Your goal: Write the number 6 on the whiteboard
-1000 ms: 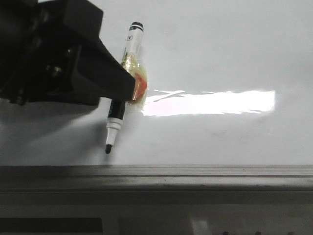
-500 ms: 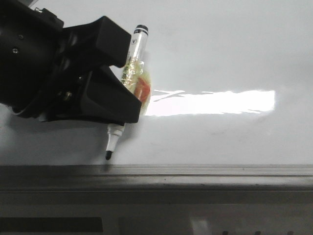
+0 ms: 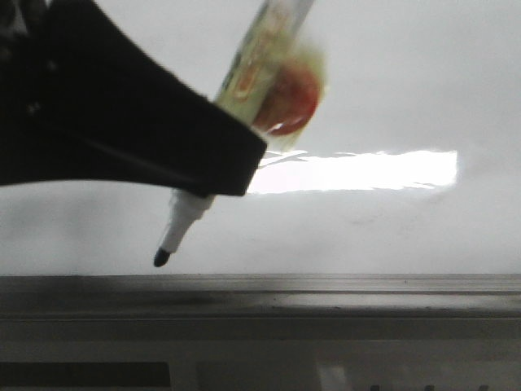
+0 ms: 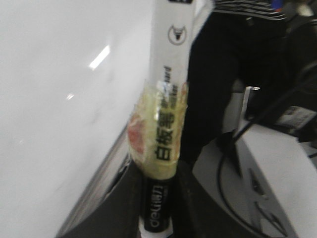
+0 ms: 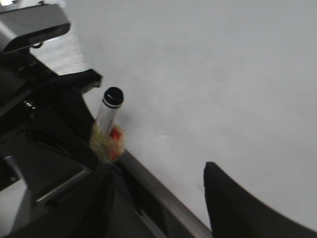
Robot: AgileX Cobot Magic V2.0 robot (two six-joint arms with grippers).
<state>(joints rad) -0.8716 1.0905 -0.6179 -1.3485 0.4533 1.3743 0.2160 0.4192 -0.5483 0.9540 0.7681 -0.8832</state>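
Observation:
The whiteboard (image 3: 391, 73) fills the front view, with a bright glare patch (image 3: 358, 171) and a grey frame strip (image 3: 326, 293) along its near edge. No number 6 shows on it. My left gripper (image 3: 224, 163) looms large and black at the left, shut on a white marker pen (image 3: 191, 216) wrapped in yellowish tape with a red patch. The pen is tilted and its black tip (image 3: 161, 258) sits just above the frame strip. The left wrist view shows the pen barrel (image 4: 166, 99) clamped between the fingers. My right gripper (image 5: 158, 203) is open over the board's edge, empty.
Beyond the board's edge in the left wrist view are a dark shape (image 4: 218, 74) and black cables on a pale surface (image 4: 277, 168). The right wrist view shows the left arm (image 5: 44, 139) close by, with the pen (image 5: 110, 106) standing beside the frame strip (image 5: 163, 193).
The left gripper has come nearer the camera and looks much larger. The pen leans more, and its tip has shifted slightly left along the board's near edge.

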